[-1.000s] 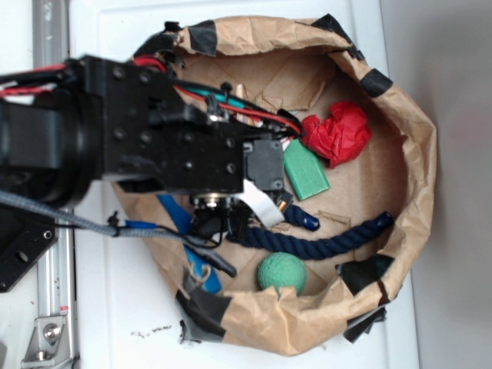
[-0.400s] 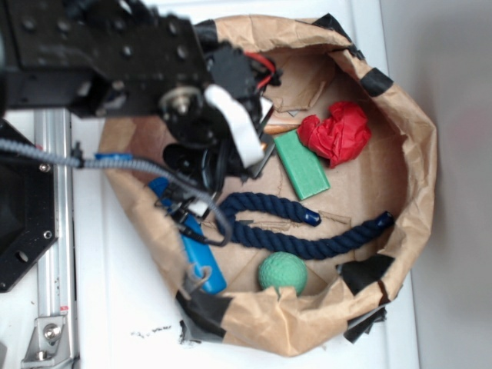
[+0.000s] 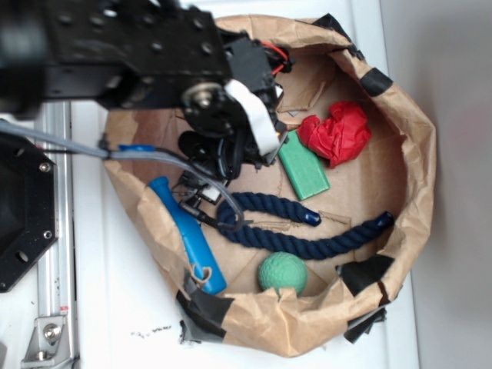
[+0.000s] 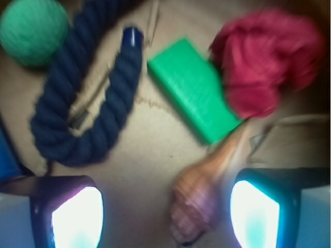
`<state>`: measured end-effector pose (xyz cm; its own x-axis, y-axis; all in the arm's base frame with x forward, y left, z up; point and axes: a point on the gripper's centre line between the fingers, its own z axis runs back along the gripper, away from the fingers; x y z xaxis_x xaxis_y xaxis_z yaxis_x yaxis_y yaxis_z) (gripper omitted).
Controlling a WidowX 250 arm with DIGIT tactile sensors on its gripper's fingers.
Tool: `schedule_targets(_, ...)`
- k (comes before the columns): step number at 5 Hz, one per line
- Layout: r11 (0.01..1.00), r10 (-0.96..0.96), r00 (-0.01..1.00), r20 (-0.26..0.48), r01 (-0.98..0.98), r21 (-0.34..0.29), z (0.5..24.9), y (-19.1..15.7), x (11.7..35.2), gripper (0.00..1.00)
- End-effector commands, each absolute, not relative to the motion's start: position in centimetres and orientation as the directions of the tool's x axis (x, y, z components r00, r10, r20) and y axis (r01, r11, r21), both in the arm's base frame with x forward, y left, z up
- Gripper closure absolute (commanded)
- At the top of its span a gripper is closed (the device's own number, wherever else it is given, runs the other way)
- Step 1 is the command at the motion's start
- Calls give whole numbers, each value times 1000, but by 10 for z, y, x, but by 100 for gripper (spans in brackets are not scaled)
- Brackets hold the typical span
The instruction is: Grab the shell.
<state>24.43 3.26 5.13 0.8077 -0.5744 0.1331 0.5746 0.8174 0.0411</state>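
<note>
The shell (image 4: 199,199), tan-orange and ribbed with a long pale point, lies on the brown paper between my two fingers, closer to the right one. My gripper (image 4: 165,217) stands open, its pads wide apart and touching nothing. The shell's point runs up toward the green block (image 4: 194,93). In the exterior view my arm and gripper (image 3: 231,154) hang over the left half of the paper bag and hide the shell.
Inside the brown paper bag (image 3: 419,177) lie a green block (image 3: 304,167), crumpled red paper (image 3: 338,132), a navy rope (image 3: 300,227), a green ball (image 3: 282,273) and a blue bottle. The bag's raised walls ring everything.
My arm has swung up from the bag's middle, then shifted slightly right and settled above the spot left of the green block. The bag's things have not moved.
</note>
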Motion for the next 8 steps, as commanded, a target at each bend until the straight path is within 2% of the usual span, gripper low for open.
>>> schedule_targets(1, 815, -579, 811, 81, 579, 24, 22, 34, 241, 0)
schedule_targets(2, 823, -568, 819, 83, 567, 34, 18, 31, 235, 26)
schedule_targets(3, 837, -546, 831, 107, 545, 39, 21, 30, 233, 100)
schedule_targets(4, 843, -537, 835, 117, 536, 46, 25, 32, 235, 100)
schedule_targets(5, 890, -457, 878, 143, 453, 60, 43, 36, 241, 100)
schedule_targets(6, 955, -296, 935, 195, 288, 69, 93, 40, 254, 100)
schedule_targets(7, 995, -96, 967, 235, 86, 53, 144, 40, 260, 100)
schedule_targets(8, 997, 53, 980, 192, -61, 38, 188, 30, 260, 100)
